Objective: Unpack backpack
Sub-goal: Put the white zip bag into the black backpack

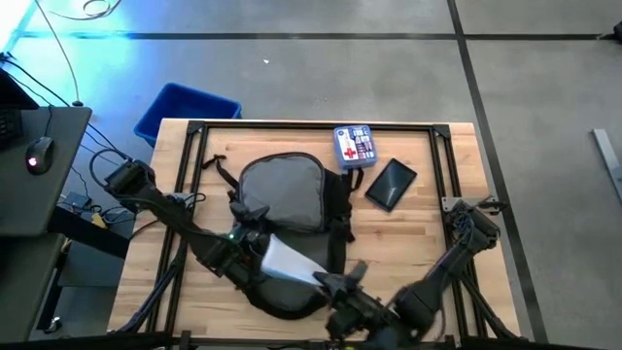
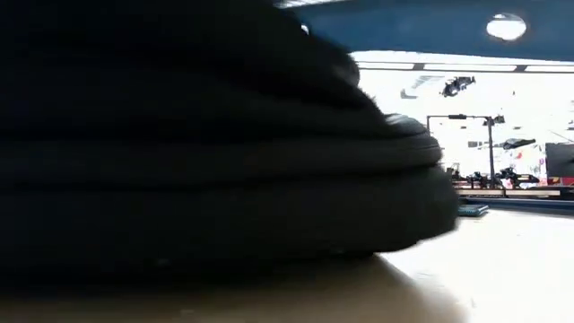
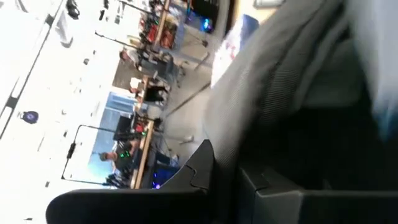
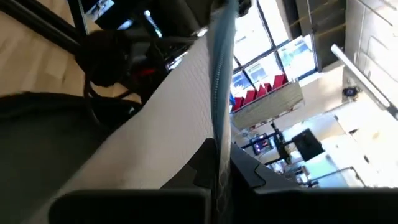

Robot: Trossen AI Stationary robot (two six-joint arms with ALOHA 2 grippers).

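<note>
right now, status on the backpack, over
Left gripper shut at the backpack opening, beside the pale pouch. Right gripper shut on the pouch's edge. First-aid box and black tablet already out on the table.

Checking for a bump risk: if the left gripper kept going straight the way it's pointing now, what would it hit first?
Probably the backpack: in its wrist view the left gripper, shut, points straight into the grey fabric close ahead, though depth is unclear.
</note>
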